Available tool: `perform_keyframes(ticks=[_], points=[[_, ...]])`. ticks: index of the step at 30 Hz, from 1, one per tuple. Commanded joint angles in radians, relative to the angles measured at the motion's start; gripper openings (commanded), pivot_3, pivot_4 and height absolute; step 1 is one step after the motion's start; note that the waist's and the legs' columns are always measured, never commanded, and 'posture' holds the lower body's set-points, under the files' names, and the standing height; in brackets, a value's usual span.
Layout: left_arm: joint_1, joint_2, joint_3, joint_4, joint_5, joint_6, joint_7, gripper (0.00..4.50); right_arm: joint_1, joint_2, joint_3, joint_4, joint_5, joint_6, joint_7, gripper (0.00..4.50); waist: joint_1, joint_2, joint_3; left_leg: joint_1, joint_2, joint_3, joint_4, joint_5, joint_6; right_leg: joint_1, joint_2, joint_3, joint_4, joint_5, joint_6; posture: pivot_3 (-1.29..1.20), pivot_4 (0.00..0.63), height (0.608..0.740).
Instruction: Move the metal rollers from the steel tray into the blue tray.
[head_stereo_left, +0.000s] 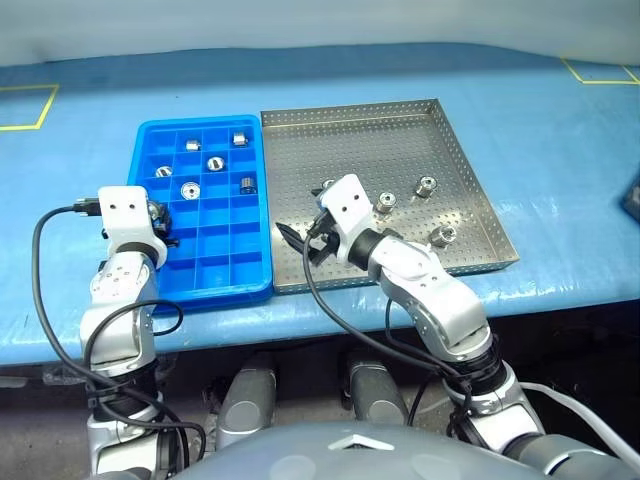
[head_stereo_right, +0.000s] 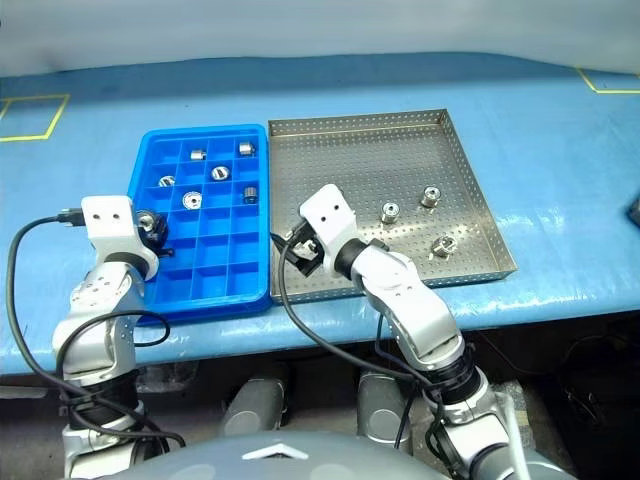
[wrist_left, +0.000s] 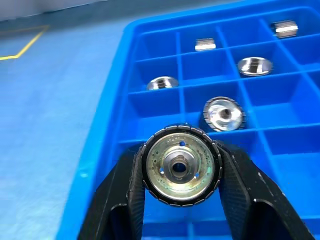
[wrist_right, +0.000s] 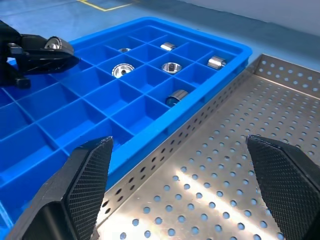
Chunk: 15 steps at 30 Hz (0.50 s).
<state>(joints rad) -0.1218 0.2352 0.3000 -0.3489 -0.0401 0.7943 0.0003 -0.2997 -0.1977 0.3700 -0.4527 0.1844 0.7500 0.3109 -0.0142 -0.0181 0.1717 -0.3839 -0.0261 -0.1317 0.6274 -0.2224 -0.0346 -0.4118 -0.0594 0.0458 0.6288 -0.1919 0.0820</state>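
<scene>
Blue table (head_stereo_left: 560, 150) w/ yellow tape marks (head_stereo_left: 30, 108); blue tray (head_stereo_left: 150, 135) & steel tray (head_stereo_left: 470, 180) touching, side by side.

the roller (wrist_left: 180, 165) between my left fingers (wrist_left: 125, 195) is shiny mirror-bright metal with a knurled rim. my right fingers (wrist_right: 85, 175) are matt black with finely textured pads. the blue tray (wrist_right: 60, 135) is smooth glossy plastic; the steel tray (wrist_right: 240, 165) is dull grey perforated sheet metal.

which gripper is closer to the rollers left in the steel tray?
Right. The right gripper hangs open over the steel tray at its near-left corner; the left gripper, holding a roller, is over the blue tray.
</scene>
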Motion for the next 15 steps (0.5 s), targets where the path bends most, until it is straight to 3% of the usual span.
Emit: perform_keyframes(ticks=[1, 4, 9, 12, 15], points=[[-0.041, 0.006, 0.036, 0.068, 0.013, -0.048, 0.04, 1.75, 0.015, 0.006, 0.003, -0.051, 0.001, -0.016, 0.005, 4.5, 0.0, 0.0, 0.0, 0.0, 0.0, 0.0, 0.0, 0.0, 0.0, 0.0, 0.0, 0.0, 0.0, 0.0, 0.0, 0.03, 0.15, 0.74], [-0.071, 0.011, 0.042, 0.158, 0.001, -0.067, 0.045, 1.75, 0.036, 0.015, 0.007, -0.065, 0.002, -0.008, -0.004, 4.5, -0.005, 0.0, 0.0, 0.0, 0.0, 0.0, 0.0, 0.0, -0.001, 0.0, 0.0, -0.001, 0.0, 0.0, 0.0, 0.01, 0.15, 0.74], [-0.123, 0.013, -0.017, 0.118, -0.028, -0.088, -0.006, 3.44, 0.075, 0.024, 0.002, -0.1, 0.001, 0.013, -0.027, 4.5, -0.02, 0.0, 0.0, 0.001, 0.001, 0.0, 0.0, 0.001, -0.001, 0.0, 0.0, 0.0, 0.001, 0.0, 0.0, -0.02, 0.15, 0.74], [-0.186, 0.02, -0.112, -0.025, -0.154, -0.046, -0.17, 4.39, 0.103, 0.014, -0.029, -0.142, 0.02, 0.039, -0.028, 4.5, -0.016, -0.001, 0.0, -0.001, 0.0, 0.0, 0.0, 0.001, -0.001, -0.001, 0.0, -0.001, 0.0, 0.0, 0.0, -0.03, 0.15, 0.74], [-0.278, 0.066, -0.223, -0.041, -0.232, 0.027, -0.323, 4.46, 0.126, -0.007, -0.062, -0.176, 0.043, 0.06, -0.015, 4.5, -0.011, -0.001, 0.0, -0.004, -0.001, -0.002, 0.002, 0.001, -0.001, -0.001, 0.0, -0.001, -0.001, 0.001, 0.001, -0.04, 0.15, 0.74]])
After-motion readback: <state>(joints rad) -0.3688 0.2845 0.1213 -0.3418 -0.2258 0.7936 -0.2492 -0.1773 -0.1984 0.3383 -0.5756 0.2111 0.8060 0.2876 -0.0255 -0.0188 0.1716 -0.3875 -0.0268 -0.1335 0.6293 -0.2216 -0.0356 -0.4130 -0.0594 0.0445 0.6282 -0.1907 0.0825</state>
